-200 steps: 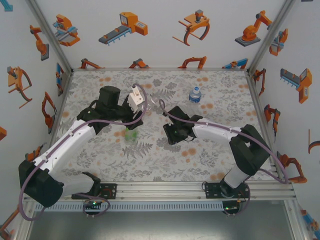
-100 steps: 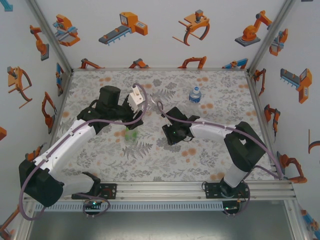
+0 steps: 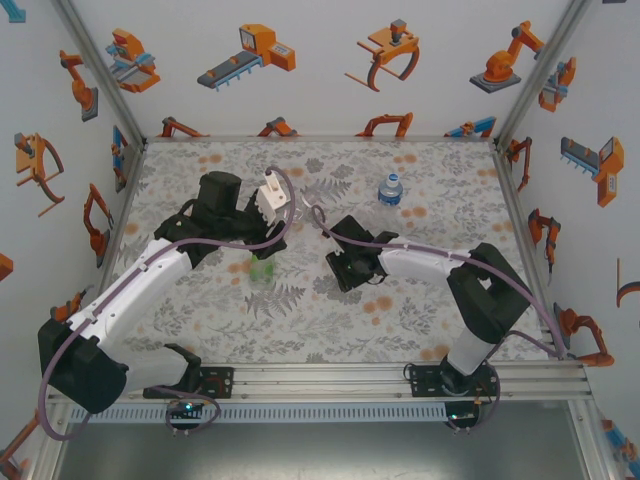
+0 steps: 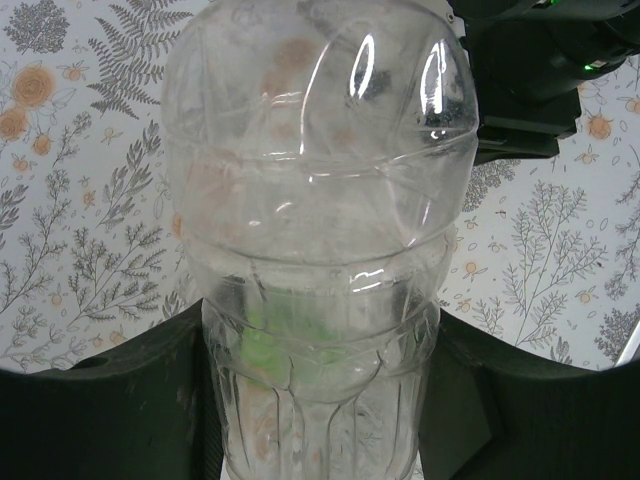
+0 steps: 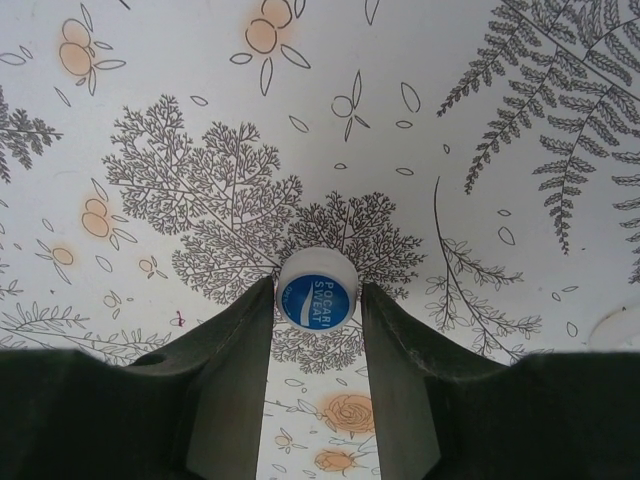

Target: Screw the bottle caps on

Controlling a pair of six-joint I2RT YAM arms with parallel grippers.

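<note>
One cap (image 5: 316,290) sits on the desk (image 5: 500,250), between the open right pincer (image 5: 317,293) tips; clear bottle (image 4: 315,200) waits leftward, clamped in the left pincer (image 4: 320,400).

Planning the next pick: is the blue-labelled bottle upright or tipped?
Upright: the blue-labelled bottle stands on its base, its white top end up.

Between the matt black plastic fingers (image 4: 130,400) of your left hand (image 4: 320,400) you see the clear bottle (image 4: 315,200): thin transparent plastic, ribbed and glossy, with bright glints across its curved wall. At the tips of your right hand (image 5: 317,288) the bottle cap (image 5: 317,294) is smooth white plastic with a shiny blue printed top. The tabletop (image 5: 200,90) beneath that hand is a flat, matt sheet with a floral print; you cannot tell whether it is cloth or paper.
</note>
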